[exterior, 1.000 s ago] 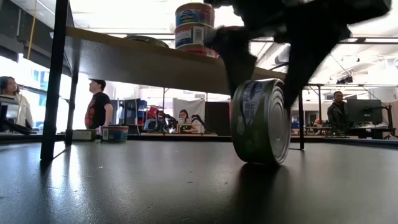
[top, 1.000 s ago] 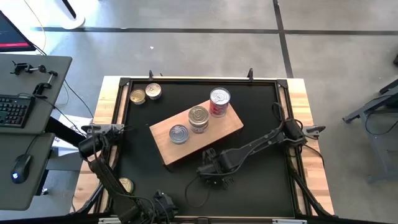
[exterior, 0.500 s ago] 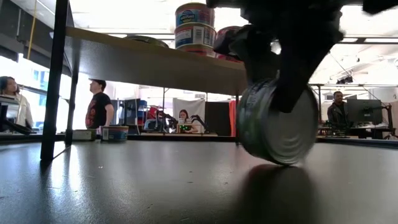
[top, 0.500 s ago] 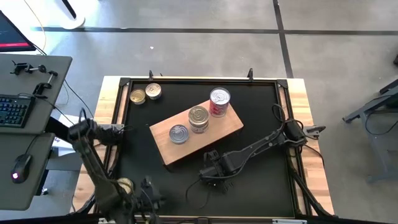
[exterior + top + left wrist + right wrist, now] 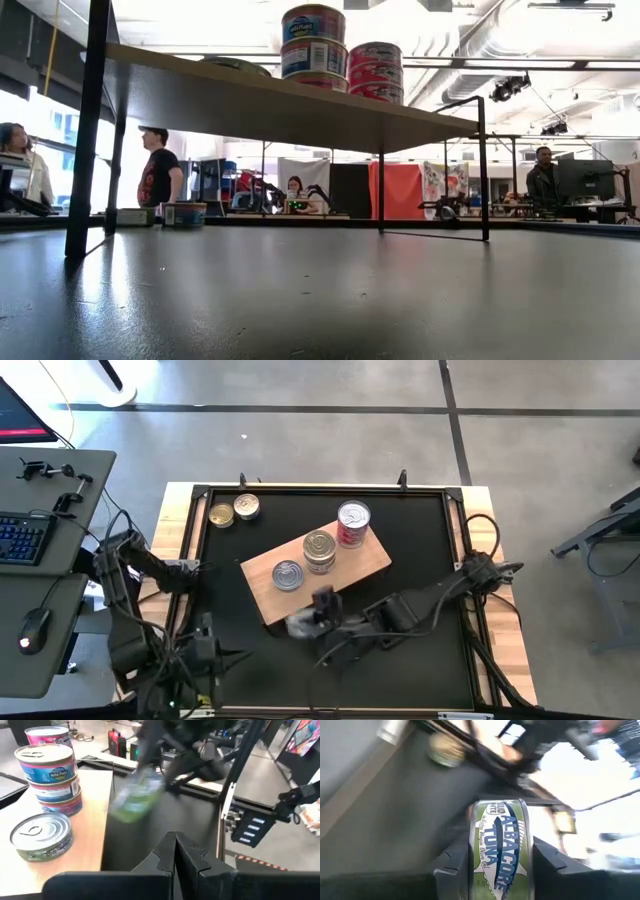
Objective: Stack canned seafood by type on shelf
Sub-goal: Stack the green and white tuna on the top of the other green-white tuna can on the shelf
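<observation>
Green tuna tin in transit; shelf partly stocked.
We see right gripper (image 5: pixel 497 865) clamped on tuna tin (image 5: pixel 501 851); shelf (image 5: pixel 368 565) bears three stacks; two gold tins (image 5: pixel 233 511) remain far-left; left gripper (image 5: pixel 175 851) together.

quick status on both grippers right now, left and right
left gripper: shut, holding nothing, at the table's front left.
right gripper: shut on a green-label albacore tuna tin, carried near the shelf.

Held item: green-labelled tuna tin (image 5: pixel 500 852), on edge, label reading "ALBACORE TUNA"
Right gripper (image 5: pixel 501 862): dark fingers (image 5: pixel 452 862) clamped on either side of the tin
Background: black table (image 5: pixel 385 820); a gold-topped tin (image 5: pixel 445 749) lying well apart; the rest blurred
</observation>
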`<state>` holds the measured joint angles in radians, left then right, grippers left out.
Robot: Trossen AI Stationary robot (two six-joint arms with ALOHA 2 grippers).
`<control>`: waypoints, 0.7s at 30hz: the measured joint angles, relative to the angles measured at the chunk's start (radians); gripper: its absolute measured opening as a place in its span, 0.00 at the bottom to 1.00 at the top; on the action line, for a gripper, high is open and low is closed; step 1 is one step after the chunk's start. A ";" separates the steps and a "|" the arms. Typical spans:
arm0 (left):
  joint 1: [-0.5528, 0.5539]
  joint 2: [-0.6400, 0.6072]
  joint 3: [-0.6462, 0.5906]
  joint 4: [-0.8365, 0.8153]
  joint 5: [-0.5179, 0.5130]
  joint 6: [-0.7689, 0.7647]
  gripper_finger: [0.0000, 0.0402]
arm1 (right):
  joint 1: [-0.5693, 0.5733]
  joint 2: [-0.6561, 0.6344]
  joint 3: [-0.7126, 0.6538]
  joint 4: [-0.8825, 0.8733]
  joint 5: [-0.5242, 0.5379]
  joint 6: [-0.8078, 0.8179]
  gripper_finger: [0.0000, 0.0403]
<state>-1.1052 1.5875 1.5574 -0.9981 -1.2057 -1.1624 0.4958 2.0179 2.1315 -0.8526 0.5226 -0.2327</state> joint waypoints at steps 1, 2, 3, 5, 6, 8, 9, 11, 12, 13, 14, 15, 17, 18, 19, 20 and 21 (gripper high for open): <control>-0.008 0.001 0.000 0.001 -0.007 -0.009 0.00 | -0.009 0.019 0.020 -0.002 0.044 -0.042 0.30; -0.016 0.002 0.000 0.001 -0.011 -0.020 0.00 | -0.018 0.036 0.039 0.001 0.081 -0.078 0.31; -0.025 0.002 0.000 0.006 -0.011 -0.033 0.00 | -0.029 0.053 0.053 0.004 0.112 -0.110 0.32; -0.043 0.002 0.000 0.027 -0.015 -0.046 0.00 | -0.054 0.078 0.066 0.004 0.151 -0.156 0.34; -0.055 0.002 0.000 0.045 -0.020 -0.048 0.00 | -0.064 0.087 0.066 0.004 0.166 -0.179 0.35; -0.080 0.001 0.000 0.092 -0.036 -0.033 0.00 | -0.085 0.104 0.064 0.004 0.185 -0.229 0.35; -0.090 0.000 0.000 0.116 -0.048 -0.018 0.00 | -0.093 0.115 0.064 0.010 0.198 -0.253 0.35; -0.111 0.000 0.000 0.151 -0.076 0.011 0.00 | -0.107 0.134 0.062 0.036 0.213 -0.294 0.35; -0.119 0.000 0.000 0.158 -0.092 0.017 0.00 | -0.111 0.141 0.062 0.058 0.211 -0.316 0.34; -0.124 0.000 0.000 0.162 -0.107 0.021 0.00 | -0.116 0.147 0.062 0.079 0.204 -0.338 0.34; -0.129 0.000 0.000 0.161 -0.121 0.022 0.00 | -0.121 0.152 0.062 0.098 0.197 -0.364 0.34; -0.132 0.000 0.000 0.161 -0.136 0.022 0.00 | -0.127 0.158 0.063 0.112 0.197 -0.388 0.34; -0.137 0.000 0.000 0.159 -0.154 0.022 0.00 | -0.136 0.172 0.063 0.116 0.209 -0.428 0.34; -0.139 0.000 0.000 0.159 -0.157 0.022 0.00 | -0.141 0.181 0.063 0.116 0.216 -0.445 0.34; -0.139 0.000 0.000 0.159 -0.158 0.022 0.00 | -0.147 0.189 0.063 0.117 0.219 -0.457 0.34; -0.139 0.000 0.000 0.159 -0.158 0.022 0.00 | -0.151 0.195 0.062 0.117 0.219 -0.462 0.35; -0.139 0.000 0.000 0.159 -0.158 0.022 0.00 | -0.157 0.199 0.062 0.117 0.218 -0.464 0.35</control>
<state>-1.2446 1.5871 1.5574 -0.8395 -1.3636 -1.1400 0.3392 2.2174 2.1937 -0.7352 0.7406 -0.6972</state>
